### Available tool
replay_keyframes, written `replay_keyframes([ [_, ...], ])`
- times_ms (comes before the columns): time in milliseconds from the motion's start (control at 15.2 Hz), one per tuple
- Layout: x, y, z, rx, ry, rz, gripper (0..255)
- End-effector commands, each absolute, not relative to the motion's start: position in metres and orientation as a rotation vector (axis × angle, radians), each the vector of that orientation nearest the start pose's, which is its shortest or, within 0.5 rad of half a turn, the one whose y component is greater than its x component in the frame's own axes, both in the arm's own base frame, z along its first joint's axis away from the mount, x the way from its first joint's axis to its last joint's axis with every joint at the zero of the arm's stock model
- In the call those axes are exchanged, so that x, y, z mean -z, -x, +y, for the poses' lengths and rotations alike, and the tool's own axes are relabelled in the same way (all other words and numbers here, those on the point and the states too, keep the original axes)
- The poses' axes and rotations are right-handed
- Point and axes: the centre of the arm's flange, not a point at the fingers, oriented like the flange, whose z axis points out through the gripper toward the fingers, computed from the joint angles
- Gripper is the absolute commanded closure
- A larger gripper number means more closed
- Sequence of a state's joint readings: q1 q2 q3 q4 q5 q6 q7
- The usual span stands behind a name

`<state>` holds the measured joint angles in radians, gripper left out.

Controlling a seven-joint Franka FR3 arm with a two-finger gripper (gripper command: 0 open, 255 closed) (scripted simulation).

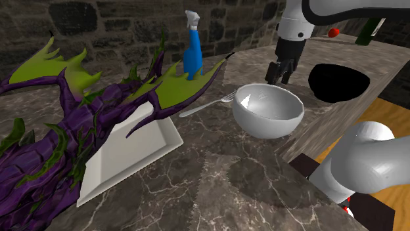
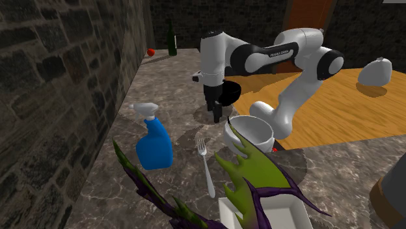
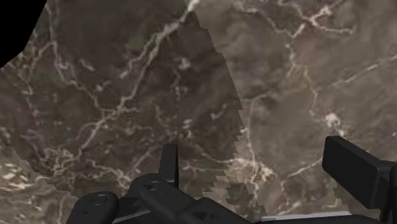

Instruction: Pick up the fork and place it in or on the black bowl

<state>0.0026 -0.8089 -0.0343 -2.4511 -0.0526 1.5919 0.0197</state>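
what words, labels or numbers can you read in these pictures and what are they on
Arm: a short strip of dark lettering on its white link in the second exterior view, too small to read.
Blue spray bottle: no label or text shows.
Dark bottle: no readable label.
No other text, number or sign can be read.

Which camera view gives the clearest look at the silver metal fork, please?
The second exterior view: the silver metal fork lies whole and unobstructed on the brown marble counter. In the shoulder view it lies slanted, tine tips beside the white round bowl. The wrist view faces marble.
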Motion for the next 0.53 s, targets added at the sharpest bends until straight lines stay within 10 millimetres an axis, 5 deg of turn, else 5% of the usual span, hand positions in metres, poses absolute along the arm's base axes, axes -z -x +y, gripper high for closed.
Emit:
replay_keyframes([
  [0,-0.554,-0.300,-0.017,-0.080,3.168,0.060,0],
  [462,-0.557,-0.370,0.043,-0.088,3.079,-0.792,0],
])
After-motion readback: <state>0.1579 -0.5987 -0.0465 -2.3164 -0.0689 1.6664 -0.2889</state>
